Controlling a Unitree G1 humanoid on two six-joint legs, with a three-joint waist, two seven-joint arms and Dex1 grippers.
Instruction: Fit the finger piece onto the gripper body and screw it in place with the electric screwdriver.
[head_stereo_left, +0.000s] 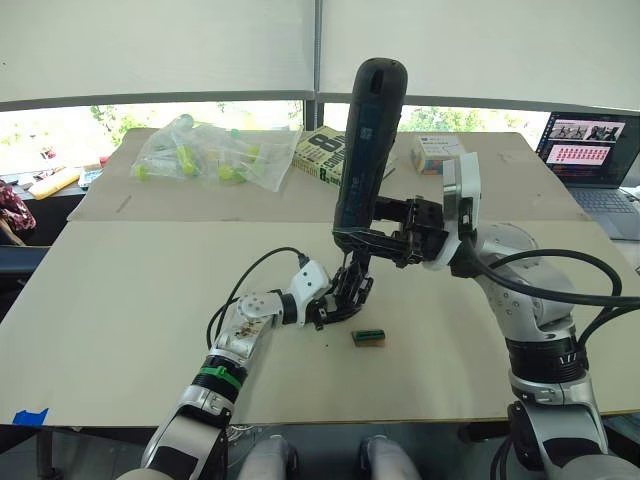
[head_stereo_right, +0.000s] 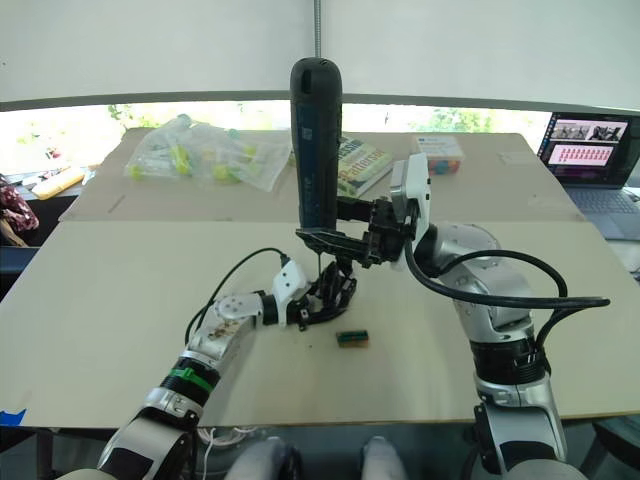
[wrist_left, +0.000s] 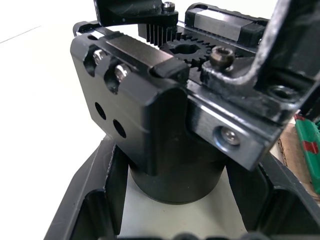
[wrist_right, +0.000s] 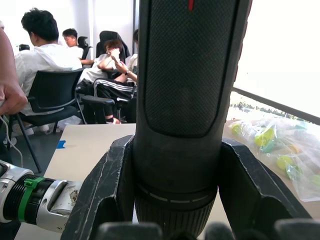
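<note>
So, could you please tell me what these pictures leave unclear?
- Screwdriver bit: hidden behind the right gripper and gripper body in the eye views.
- Whether the finger piece is seated: unclear in every view.
- Green block: too small to identify.

The left pincer (head_stereo_left: 340, 300) is clamped low on the gripper body (head_stereo_left: 350, 292); the right pincer (head_stereo_left: 372, 238) is closed around the upright electric screwdriver (head_stereo_left: 365, 140).
</note>
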